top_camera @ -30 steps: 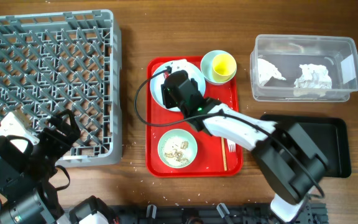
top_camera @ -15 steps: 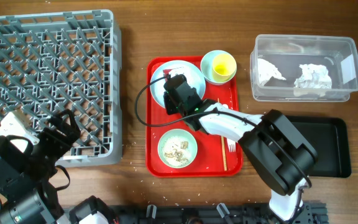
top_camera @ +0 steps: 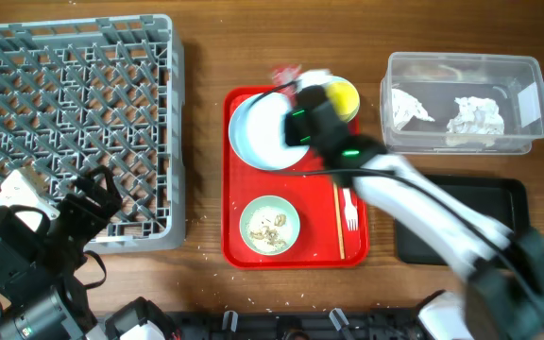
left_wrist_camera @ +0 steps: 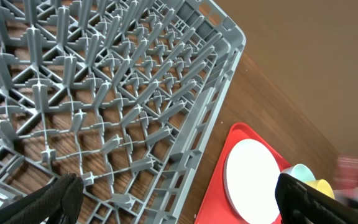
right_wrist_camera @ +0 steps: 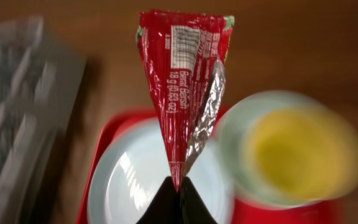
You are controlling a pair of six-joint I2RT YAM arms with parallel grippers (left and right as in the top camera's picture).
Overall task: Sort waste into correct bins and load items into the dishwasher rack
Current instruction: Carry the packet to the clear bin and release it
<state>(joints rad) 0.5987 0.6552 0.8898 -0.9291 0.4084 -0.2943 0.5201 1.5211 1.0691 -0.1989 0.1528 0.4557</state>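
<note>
My right gripper [right_wrist_camera: 179, 182] is shut on the tip of the red snack wrapper [right_wrist_camera: 182, 81], which hangs lifted over the white plate [right_wrist_camera: 129, 186]. From overhead the wrapper [top_camera: 286, 74] is a red blur at the red tray's far edge, just past the gripper [top_camera: 297, 92]. A yellow cup [top_camera: 340, 96] sits in a blue-green bowl beside the plate [top_camera: 256, 132]. Another bowl [top_camera: 270, 225] holds rice scraps. The fork [top_camera: 350, 213] and chopstick [top_camera: 339, 227] lie on the tray. My left gripper [left_wrist_camera: 182, 208] is open over the grey rack's [top_camera: 74, 104] near right corner.
The clear tub [top_camera: 464, 62] at the back right holds white tissues [top_camera: 476, 115]. The black tray [top_camera: 510, 195] lies in front of it, partly under my right arm. The red serving tray [top_camera: 237, 247] is in the middle, with loose rice grains on the wood near it.
My right gripper closed on the wrapper, lifted it off the plate and swung up and right; the arm is motion-blurred. The left arm has not moved.
</note>
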